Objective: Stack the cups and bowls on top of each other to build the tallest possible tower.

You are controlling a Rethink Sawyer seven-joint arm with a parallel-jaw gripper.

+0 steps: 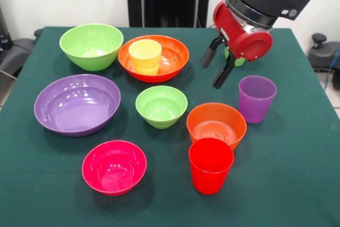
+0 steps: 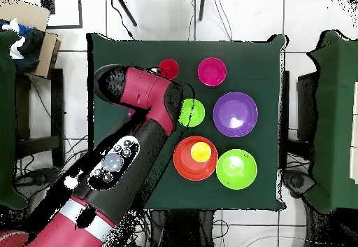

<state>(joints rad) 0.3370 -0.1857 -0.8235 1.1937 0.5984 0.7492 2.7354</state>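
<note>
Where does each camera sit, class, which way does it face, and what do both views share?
Front view: across the table, facing the robot; the arm enters from the upper right, gripper open above the cloth.
Overhead view: above the table, looking straight down; the arm reaches up from the bottom left, hiding some items.
Shared: yellow cup sits inside the large orange bowl.

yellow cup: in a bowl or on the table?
In a bowl. The yellow cup stands upright inside the large orange bowl, mouth up; both views show it.
</note>
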